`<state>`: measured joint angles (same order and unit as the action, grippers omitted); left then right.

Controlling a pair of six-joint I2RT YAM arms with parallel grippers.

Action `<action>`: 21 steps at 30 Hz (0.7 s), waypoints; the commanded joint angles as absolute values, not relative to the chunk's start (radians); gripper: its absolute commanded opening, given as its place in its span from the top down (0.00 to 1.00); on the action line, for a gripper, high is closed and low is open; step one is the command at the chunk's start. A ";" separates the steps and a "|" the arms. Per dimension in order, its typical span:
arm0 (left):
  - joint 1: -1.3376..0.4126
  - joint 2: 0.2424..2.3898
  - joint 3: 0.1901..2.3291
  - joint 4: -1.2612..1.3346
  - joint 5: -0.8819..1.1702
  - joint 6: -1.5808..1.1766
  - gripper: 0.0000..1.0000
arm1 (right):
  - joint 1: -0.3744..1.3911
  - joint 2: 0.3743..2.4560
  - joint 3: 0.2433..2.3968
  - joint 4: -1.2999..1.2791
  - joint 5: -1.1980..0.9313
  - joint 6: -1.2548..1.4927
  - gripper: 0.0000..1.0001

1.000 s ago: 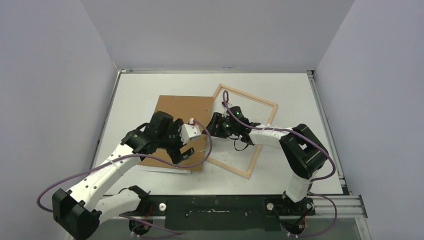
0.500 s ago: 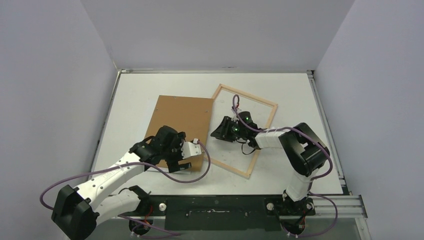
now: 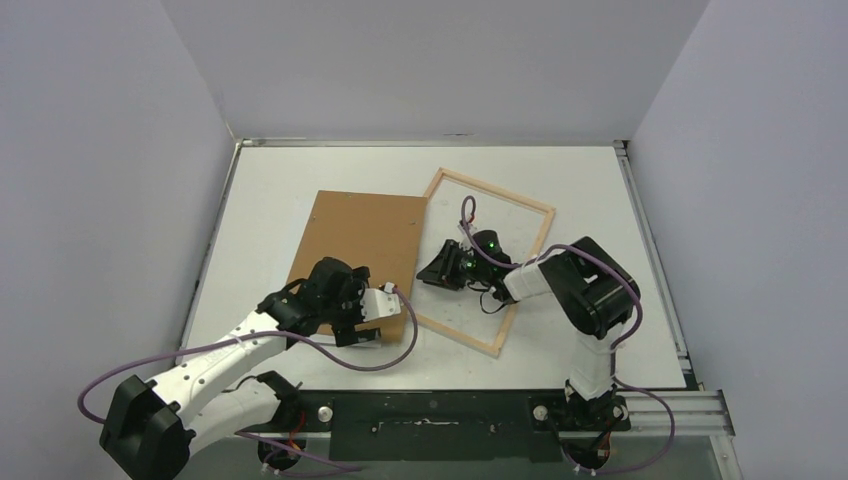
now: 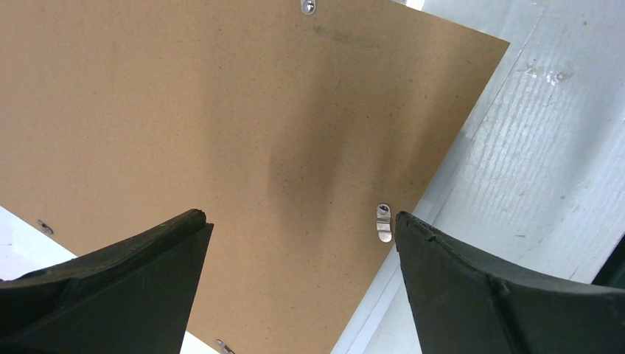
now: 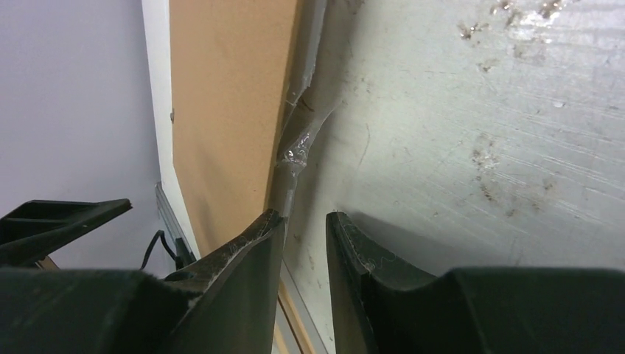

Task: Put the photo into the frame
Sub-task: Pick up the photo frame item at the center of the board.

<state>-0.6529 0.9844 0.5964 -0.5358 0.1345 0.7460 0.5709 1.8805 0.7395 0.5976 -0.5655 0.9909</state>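
The frame point(image 3: 456, 337), pale wood, lies flat at centre right of the table. A brown backing panel point(image 3: 360, 240) lies to its left and overlaps its left bar. A smooth white sheet, the photo point(image 4: 16, 240), sticks out from under the panel; its front is hidden. My left gripper point(image 3: 362, 322) hovers over the panel's near right corner, open wide and empty point(image 4: 301, 217). My right gripper point(image 3: 436, 272) is low at the panel's right edge. Its jaws point(image 5: 302, 217) stand a narrow gap apart, the left fingertip at the panel's edge.
Small metal clips point(image 4: 383, 221) line the panel's edges. Grey walls enclose the table on the left, back and right. A metal rail point(image 3: 700, 405) runs along the near right edge. Purple cables loop beside both arms.
My left arm has drawn back toward the near edge and now sits over the panel's near corner. My right gripper has slid a little nearer along the panel's right edge, its jaws narrowing.
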 commanded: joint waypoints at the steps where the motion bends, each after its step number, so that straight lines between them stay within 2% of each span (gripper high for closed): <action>1: -0.658 0.958 0.609 -0.480 0.133 0.747 0.04 | 0.579 1.916 0.731 0.757 -0.594 1.035 0.71; 10: -0.660 0.968 0.601 -0.466 0.126 0.744 0.04 | 0.586 1.895 0.700 0.830 -0.608 1.081 0.72; 21: -0.659 0.976 0.613 -0.451 0.116 0.727 0.04 | 0.599 1.957 0.701 0.842 -0.587 1.093 0.83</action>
<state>-0.6537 0.9791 0.5953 -0.4992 0.1192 0.7399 0.5907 1.9282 0.7090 0.7578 -0.5938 1.0870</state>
